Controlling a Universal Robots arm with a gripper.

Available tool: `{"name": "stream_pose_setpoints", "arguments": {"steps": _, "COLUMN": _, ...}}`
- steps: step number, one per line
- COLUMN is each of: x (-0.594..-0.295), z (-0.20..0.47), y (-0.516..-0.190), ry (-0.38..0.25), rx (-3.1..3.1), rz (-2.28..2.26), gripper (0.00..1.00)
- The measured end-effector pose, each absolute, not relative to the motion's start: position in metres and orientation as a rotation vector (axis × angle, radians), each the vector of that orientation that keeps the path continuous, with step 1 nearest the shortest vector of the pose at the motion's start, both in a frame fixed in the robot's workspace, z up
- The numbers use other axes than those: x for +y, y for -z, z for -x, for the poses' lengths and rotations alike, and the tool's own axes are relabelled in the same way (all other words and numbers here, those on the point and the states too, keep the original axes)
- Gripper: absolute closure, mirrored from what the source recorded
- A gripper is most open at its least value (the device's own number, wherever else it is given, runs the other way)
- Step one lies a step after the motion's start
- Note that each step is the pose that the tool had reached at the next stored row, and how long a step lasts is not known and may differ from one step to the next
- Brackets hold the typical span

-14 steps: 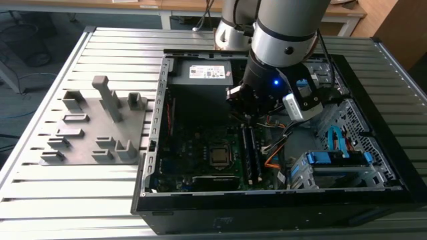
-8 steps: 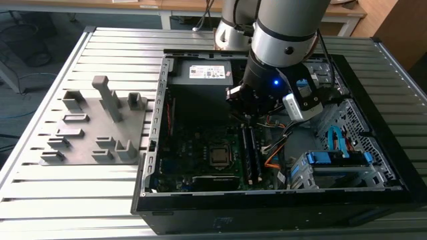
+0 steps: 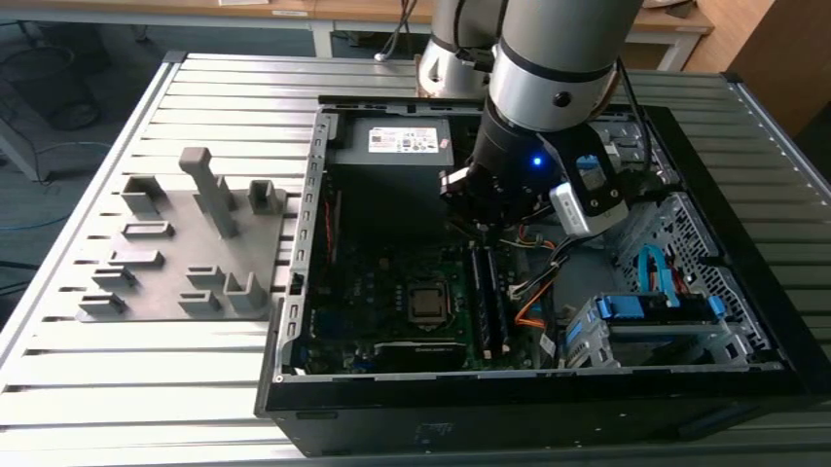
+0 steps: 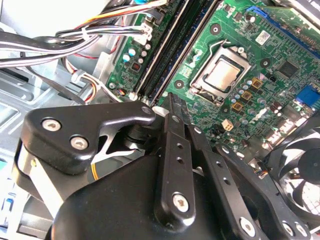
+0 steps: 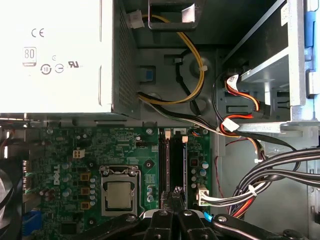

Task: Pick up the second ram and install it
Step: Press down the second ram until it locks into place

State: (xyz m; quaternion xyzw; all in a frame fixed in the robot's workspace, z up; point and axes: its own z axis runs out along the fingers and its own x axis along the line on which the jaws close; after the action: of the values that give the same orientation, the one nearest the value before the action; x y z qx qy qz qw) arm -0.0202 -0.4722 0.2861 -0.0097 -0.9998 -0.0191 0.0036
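Inside the case (image 3: 309,195): walls and the cable bundle (image 5: 280,172) hem in the slots; the clear room is above.
Memory slots (image 5: 175,160): the second ram likely sits edge-on here, though I cannot tell.
Gripper (image 5: 175,194): fingers (image 4: 172,117) together over the slot end.
Risk: a skewed push could slip onto the board or snag the cables.

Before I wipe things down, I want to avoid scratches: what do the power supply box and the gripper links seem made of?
The power supply box looks like bare sheet metal, pale grey and matte, with a perforated vent side. The gripper links look like black anodised or painted metal, smooth with a slight sheen and silver screw heads; hard plastic cannot be ruled out.
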Motion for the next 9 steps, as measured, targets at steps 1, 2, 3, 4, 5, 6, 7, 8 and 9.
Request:
{"name": "stream_pose_setpoints", "arguments": {"steps": 1, "x": -0.4722, "z": 0.0202, "y": -0.2861, "ry": 0.06, "rx": -3.134, "rz": 0.03, "gripper": 0.9}}
{"name": "stream_pose_setpoints", "arguments": {"steps": 2, "x": -0.4722, "z": 0.0202, "y": -0.2861, "ry": 0.06, "rx": -3.134, "rz": 0.03, "gripper": 0.9}}
{"name": "stream_pose_setpoints", "arguments": {"steps": 3, "x": -0.4722, "z": 0.0202, "y": -0.286, "ry": 0.06, "rx": -3.134, "rz": 0.03, "gripper": 0.9}}
{"name": "stream_pose_setpoints", "arguments": {"steps": 4, "x": -0.4722, "z": 0.0202, "y": -0.286, "ry": 0.06, "rx": -3.134, "rz": 0.03, "gripper": 0.9}}
{"name": "stream_pose_setpoints", "arguments": {"steps": 5, "x": -0.4722, "z": 0.0202, "y": -0.286, "ry": 0.06, "rx": -3.134, "rz": 0.03, "gripper": 0.9}}
{"name": "stream_pose_setpoints", "arguments": {"steps": 6, "x": -0.4722, "z": 0.0202, "y": -0.286, "ry": 0.06, "rx": -3.134, "rz": 0.03, "gripper": 0.9}}
{"name": "stream_pose_setpoints", "arguments": {"steps": 7, "x": -0.4722, "z": 0.0202, "y": -0.286, "ry": 0.06, "rx": -3.134, "rz": 0.03, "gripper": 0.9}}
{"name": "stream_pose_setpoints", "arguments": {"steps": 8, "x": -0.4722, "z": 0.0202, "y": -0.2858, "ry": 0.068, "rx": -3.134, "rz": 0.03, "gripper": 0.9}}
{"name": "stream_pose_setpoints", "arguments": {"steps": 9, "x": -0.4722, "z": 0.0201, "y": -0.2856, "ry": 0.082, "rx": -3.133, "rz": 0.03, "gripper": 0.9}}
